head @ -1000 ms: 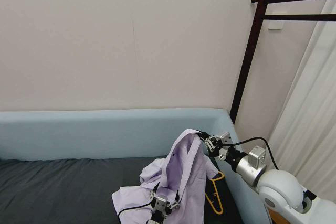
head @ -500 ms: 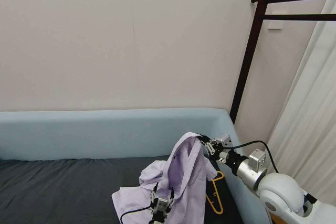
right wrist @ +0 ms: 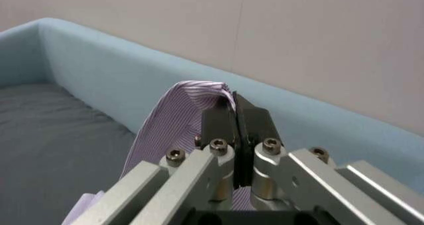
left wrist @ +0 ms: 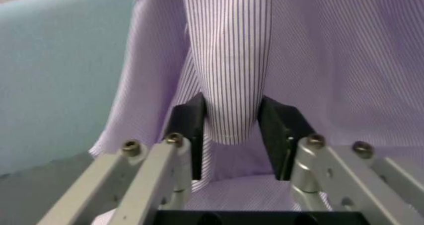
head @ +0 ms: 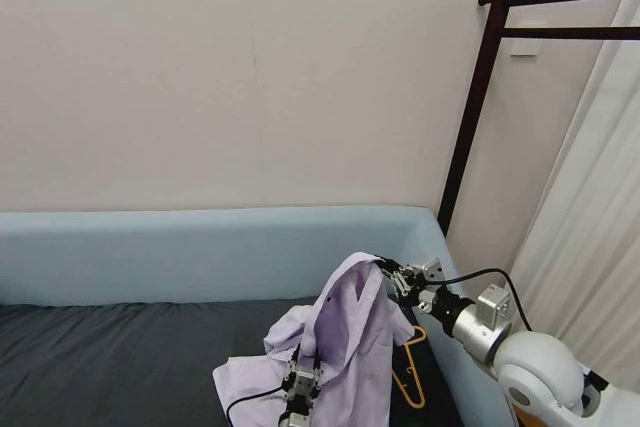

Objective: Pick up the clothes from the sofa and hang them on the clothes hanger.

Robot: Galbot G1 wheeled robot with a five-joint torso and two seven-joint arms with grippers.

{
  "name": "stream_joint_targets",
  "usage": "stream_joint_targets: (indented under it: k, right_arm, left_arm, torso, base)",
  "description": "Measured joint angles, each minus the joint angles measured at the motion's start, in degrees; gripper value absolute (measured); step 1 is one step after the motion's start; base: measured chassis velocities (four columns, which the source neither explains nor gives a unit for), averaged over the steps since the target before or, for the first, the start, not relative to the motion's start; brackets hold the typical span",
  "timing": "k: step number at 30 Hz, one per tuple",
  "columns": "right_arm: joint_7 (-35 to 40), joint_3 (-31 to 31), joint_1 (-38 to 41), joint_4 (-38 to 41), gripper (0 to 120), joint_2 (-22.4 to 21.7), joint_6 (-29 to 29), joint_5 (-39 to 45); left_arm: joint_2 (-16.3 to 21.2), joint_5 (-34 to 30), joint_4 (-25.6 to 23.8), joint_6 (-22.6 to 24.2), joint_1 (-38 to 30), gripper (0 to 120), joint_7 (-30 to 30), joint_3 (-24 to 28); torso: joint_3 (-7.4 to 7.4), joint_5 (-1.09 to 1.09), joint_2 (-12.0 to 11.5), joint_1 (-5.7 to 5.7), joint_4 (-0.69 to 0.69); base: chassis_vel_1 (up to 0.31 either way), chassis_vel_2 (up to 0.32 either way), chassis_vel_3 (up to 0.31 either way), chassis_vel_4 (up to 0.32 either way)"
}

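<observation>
A purple striped shirt (head: 352,332) hangs in a peak over the sofa's dark seat near the right arm. My right gripper (head: 384,269) holds that peak up, shut on the shirt's top edge (right wrist: 188,93), the jaws pressed together in the right wrist view. Lower down, my left gripper (head: 303,367) comes up from the bottom edge of the head view. In the left wrist view its pads (left wrist: 188,128) press both sides of a hanging fold of the shirt (left wrist: 229,61). An orange hanger (head: 409,375) lies beside the shirt on the seat.
The light blue sofa back (head: 180,252) runs across the head view, with the dark grey seat (head: 110,362) below. A dark wooden clothes rack (head: 478,97) stands behind the sofa's right end, its top bar high up. A white curtain (head: 590,227) hangs at the far right.
My left gripper's fingers have come together from a wide spread onto the hanging fold of the shirt. The right gripper has held the shirt's peak almost still.
</observation>
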Motion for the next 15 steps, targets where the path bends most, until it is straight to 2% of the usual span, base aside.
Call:
stream_joint_targets:
  k: [3, 4, 7, 10, 12, 13, 15]
  right_arm:
    - [0.0, -0.2, 0.2, -0.1, 0, 0.0, 0.0, 0.0]
    - [0.0, -0.2, 0.2, -0.1, 0, 0.0, 0.0, 0.0]
    - [0.1, -0.3, 0.3, -0.4, 0, 0.3, 0.0, -0.1]
    - [0.3, -0.2, 0.1, -0.7, 0, 0.5, -0.1, -0.2]
    - [0.7, -0.3, 0.0, -1.4, 0, 1.1, -0.2, 0.0]
    - [0.7, -0.3, 0.0, -1.4, 0, 1.1, -0.2, 0.0]
    - [1.4, -0.7, 0.3, -2.5, 0, 1.8, -0.5, 0.4]
  left_arm:
    - [1.0, -0.2, -1.1, -0.1, 0.7, 15, 0.1, -0.5]
    - [1.0, -0.2, -1.1, -0.1, 0.7, 15, 0.1, -0.5]
    - [2.3, -0.5, -3.0, 0.0, 1.7, 1, 0.2, -0.8]
    - [3.1, -1.0, -4.4, 0.1, 2.3, 0, 0.4, -1.0]
    - [4.6, -3.7, -7.8, 0.0, 3.7, 0, 1.9, -1.9]
    - [4.6, -3.7, -7.8, 0.0, 3.7, 0, 1.9, -1.9]
    - [6.1, -7.1, -11.7, 0.6, 5.0, 0, 3.3, -2.9]
  torso:
    - [0.0, 0.0, 0.0, 0.0, 0.0]
    - [0.0, 0.0, 0.0, 0.0, 0.0]
    - [0.0, 0.0, 0.0, 0.0, 0.0]
    - [0.0, -0.01, 0.0, 0.0, 0.0]
    - [0.0, -0.01, 0.0, 0.0, 0.0]
    - [0.0, -0.01, 0.0, 0.0, 0.0]
    - [0.0, 0.0, 0.0, 0.0, 0.0]
  base:
    - [0.0, 0.0, 0.0, 0.0]
    - [0.0, 0.0, 0.0, 0.0]
    - [0.0, 0.0, 0.0, 0.0]
    - [0.0, 0.0, 0.0, 0.0]
    - [0.0, 0.0, 0.0, 0.0]
    - [0.0, 0.0, 0.0, 0.0]
    - [0.0, 0.0, 0.0, 0.0]
